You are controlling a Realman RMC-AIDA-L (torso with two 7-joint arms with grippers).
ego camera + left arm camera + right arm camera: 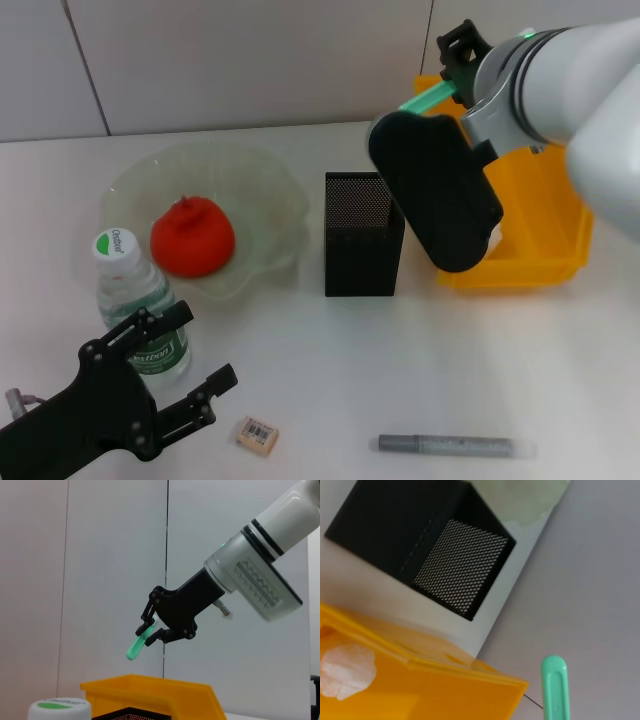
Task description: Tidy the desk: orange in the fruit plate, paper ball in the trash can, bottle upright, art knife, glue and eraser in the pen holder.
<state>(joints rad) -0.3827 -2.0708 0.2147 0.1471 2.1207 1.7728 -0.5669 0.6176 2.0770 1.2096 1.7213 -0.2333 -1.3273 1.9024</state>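
Note:
The orange (192, 237) lies in the fruit plate (270, 195). Beside it the bottle (140, 305) stands upright, its cap (57, 707) low in the left wrist view. My left gripper (190, 355) is open just in front of the bottle. My right gripper (458, 72) hangs high over the gap between pen holder (363, 233) and trash can (530, 235), shut on a slim mint-green stick (136, 647); whether that is the art knife or the glue I cannot tell. The paper ball (345, 672) lies inside the trash can (435, 690). The eraser (256, 435) rests on the table's near side.
A grey pen-shaped thing with a clear cap (455, 446) lies flat near the front edge, right of the eraser. The right forearm's black housing (435, 190) overlaps the pen holder's right side in the head view. A wall stands behind the table.

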